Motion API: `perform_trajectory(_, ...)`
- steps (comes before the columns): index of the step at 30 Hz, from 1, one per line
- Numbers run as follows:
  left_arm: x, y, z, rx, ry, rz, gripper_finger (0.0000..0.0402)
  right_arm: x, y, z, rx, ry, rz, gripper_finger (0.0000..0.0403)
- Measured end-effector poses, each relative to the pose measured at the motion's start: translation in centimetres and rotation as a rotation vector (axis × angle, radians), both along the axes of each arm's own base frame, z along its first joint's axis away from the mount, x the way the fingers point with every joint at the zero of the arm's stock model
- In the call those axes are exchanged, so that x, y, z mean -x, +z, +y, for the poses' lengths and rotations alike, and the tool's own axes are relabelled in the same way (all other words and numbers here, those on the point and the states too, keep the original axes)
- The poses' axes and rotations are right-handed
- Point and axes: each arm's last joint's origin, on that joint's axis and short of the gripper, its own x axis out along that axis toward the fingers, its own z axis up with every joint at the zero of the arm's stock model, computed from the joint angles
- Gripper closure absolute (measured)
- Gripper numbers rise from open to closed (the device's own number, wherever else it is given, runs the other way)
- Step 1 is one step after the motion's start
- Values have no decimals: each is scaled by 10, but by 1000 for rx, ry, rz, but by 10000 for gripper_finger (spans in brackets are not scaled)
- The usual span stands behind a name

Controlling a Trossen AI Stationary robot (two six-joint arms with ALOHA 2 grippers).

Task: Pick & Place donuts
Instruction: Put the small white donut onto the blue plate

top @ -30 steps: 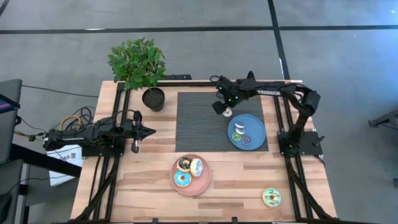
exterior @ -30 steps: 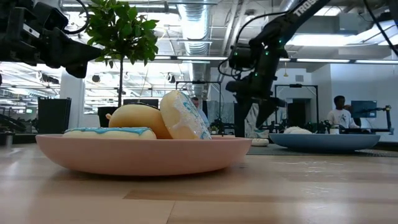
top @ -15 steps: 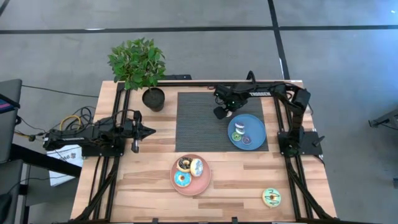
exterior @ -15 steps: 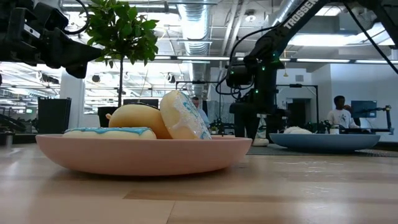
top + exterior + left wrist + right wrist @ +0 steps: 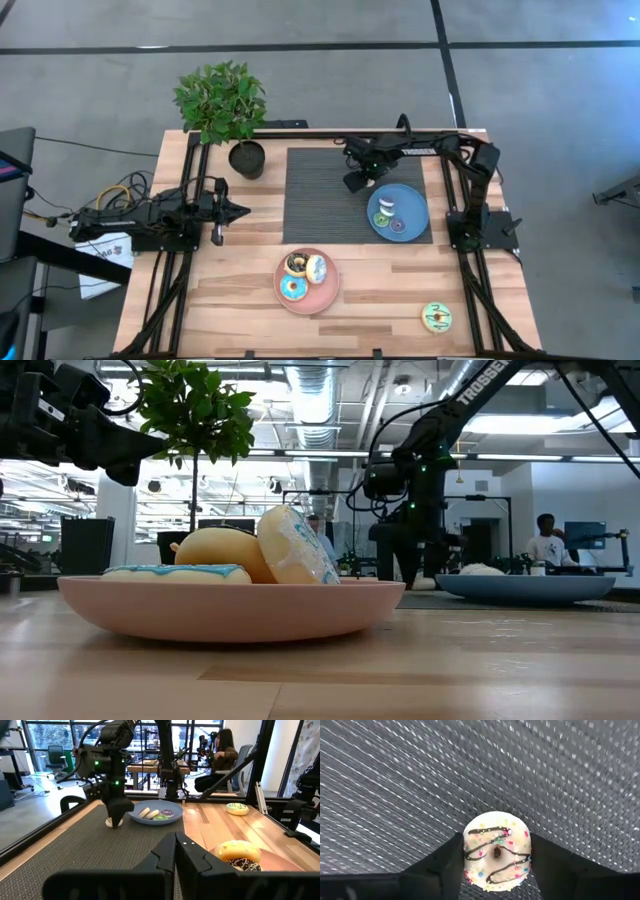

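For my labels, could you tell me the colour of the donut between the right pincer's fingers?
White donut, dark drizzle, coloured sprinkles; right wrist view.

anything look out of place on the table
One green-yellow frosted donut lies alone on the bare wood near the table's front right corner, apart from the pink plate and the blue plate that hold other donuts.

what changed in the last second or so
The right gripper came down from above the dark mat to the small white donut lying beside the blue plate, and its fingers now sit on either side of the donut, closing in. The left gripper, the pink plate with its donuts, and the green donut stayed where they were.
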Motion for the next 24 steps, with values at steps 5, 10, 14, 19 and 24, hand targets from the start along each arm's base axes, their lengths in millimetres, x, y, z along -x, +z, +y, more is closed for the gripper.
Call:
perform_trajectory(5, 0, 0, 0, 0, 0, 0, 401, 2, 8, 1, 3, -7, -13, 234)
perform_trajectory(10, 0, 0, 0, 0, 0, 0, 401, 9, 33, 5, 29, -12, -65, 247)
perform_trajectory(14, 0, 0, 0, 0, 0, 1, 401, 24, 63, 14, 48, -16, -101, 250)
perform_trajectory(19, 0, 0, 0, 0, 0, 1, 401, 61, 74, 39, 59, -92, -138, 251)
perform_trajectory(24, 0, 0, 0, 0, 0, 1, 401, 108, 59, 73, 20, -221, -146, 255)
